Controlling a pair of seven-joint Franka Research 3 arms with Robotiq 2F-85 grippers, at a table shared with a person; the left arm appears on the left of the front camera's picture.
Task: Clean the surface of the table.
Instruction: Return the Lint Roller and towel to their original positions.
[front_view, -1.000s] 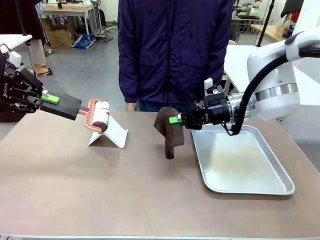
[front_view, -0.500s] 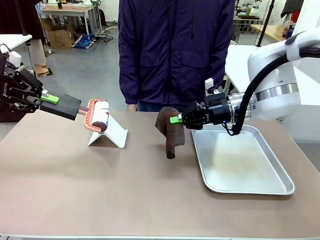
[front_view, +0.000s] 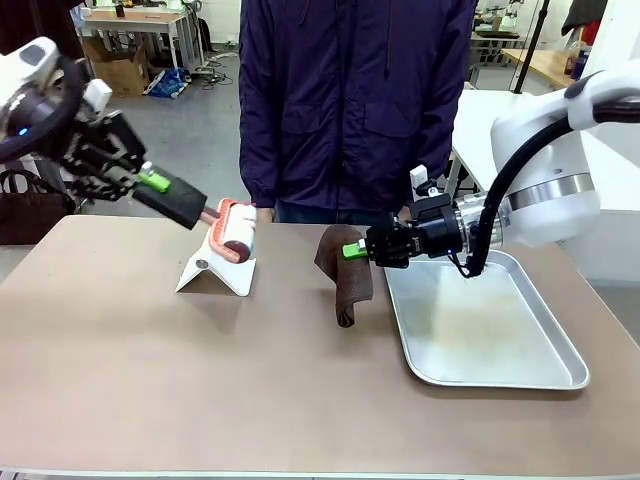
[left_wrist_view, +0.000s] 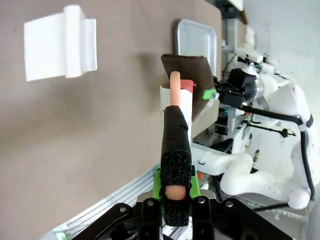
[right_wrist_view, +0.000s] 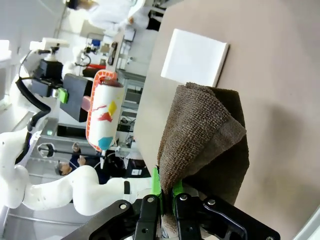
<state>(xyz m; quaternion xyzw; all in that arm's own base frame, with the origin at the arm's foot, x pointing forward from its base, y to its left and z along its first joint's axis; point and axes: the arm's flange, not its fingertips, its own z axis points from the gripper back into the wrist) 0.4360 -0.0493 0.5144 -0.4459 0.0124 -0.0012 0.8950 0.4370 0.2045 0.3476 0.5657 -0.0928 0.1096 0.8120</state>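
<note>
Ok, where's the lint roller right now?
In the front view the lint roller is held up by the left gripper, left of centre, just above the white stand.

Brown table (front_view: 150, 380), white stand (front_view: 216, 270), metal tray (front_view: 480, 325)

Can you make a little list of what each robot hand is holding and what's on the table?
left gripper: shut on black foam handle of an orange-framed lint roller, raised over the white folded stand
right gripper: shut on brown terry cloth, hanging above the table
brownish-taupe table: holds the stand and shiny metal tray
person: standing at far side
</note>
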